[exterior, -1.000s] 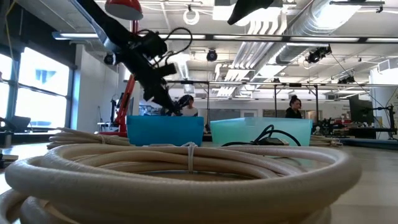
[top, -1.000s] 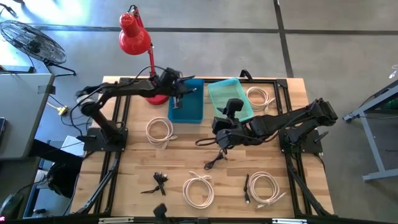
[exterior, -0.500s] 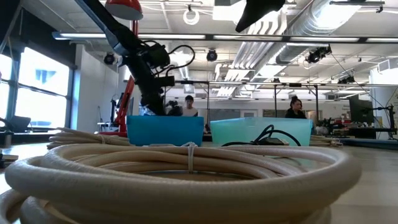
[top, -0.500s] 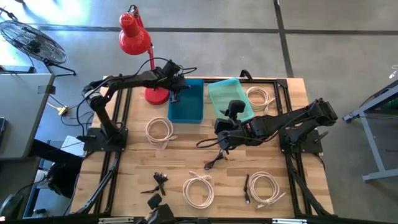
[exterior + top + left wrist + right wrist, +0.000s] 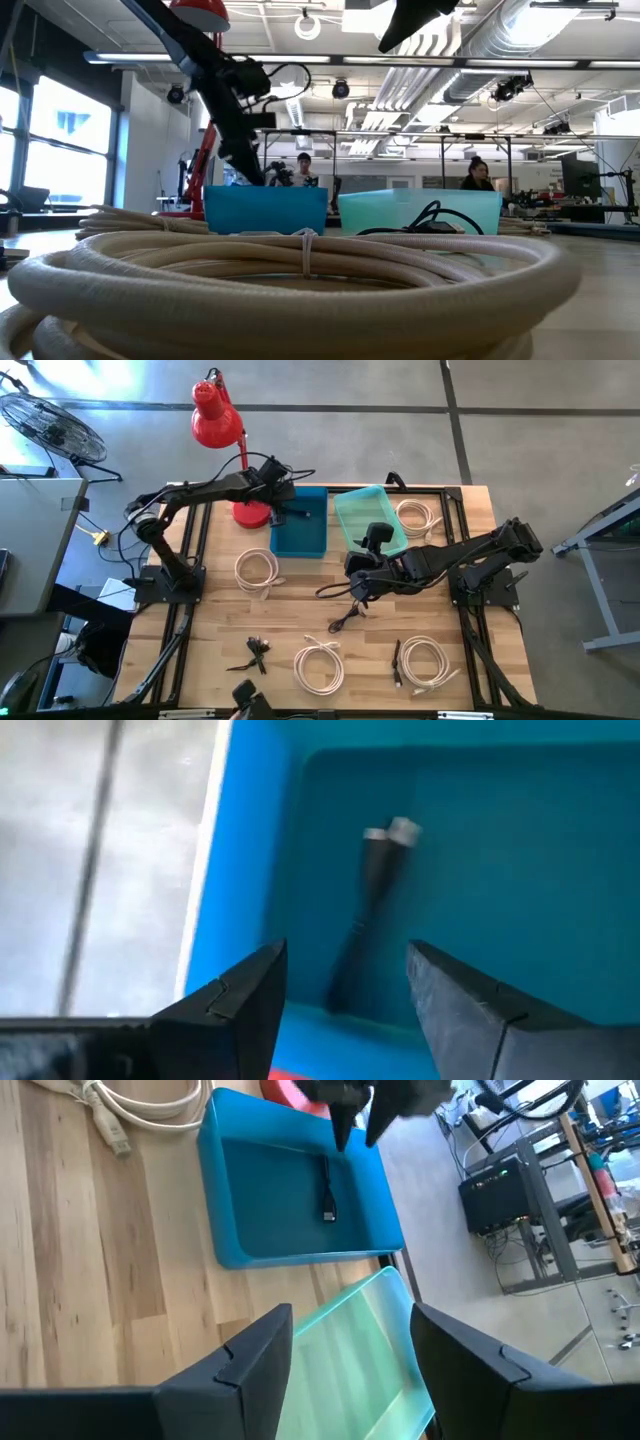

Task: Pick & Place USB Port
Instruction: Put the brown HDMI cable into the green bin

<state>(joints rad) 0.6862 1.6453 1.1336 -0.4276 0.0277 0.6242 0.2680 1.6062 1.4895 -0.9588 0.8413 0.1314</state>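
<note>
A small black USB piece with a metal plug end (image 5: 372,910) lies flat on the floor of the blue bin (image 5: 300,540) at the table's far middle; it also shows in the right wrist view (image 5: 328,1190). My left gripper (image 5: 345,990) hovers open just above the bin's far left part (image 5: 283,512), with nothing between its fingers. My right gripper (image 5: 358,582) waits open over the table's middle, on the near side of the teal bin (image 5: 370,1350), and holds nothing.
The teal bin (image 5: 368,515) stands right of the blue one. A red lamp (image 5: 215,415) rises at the far left. White cable coils (image 5: 257,570) (image 5: 318,665) (image 5: 424,660) (image 5: 415,515) and black cables (image 5: 342,615) (image 5: 258,653) lie about the table.
My left gripper has opened and let go of the USB piece, which now lies in the blue bin. The gripper has drawn back toward the bin's far left rim, tipping less steeply down.
</note>
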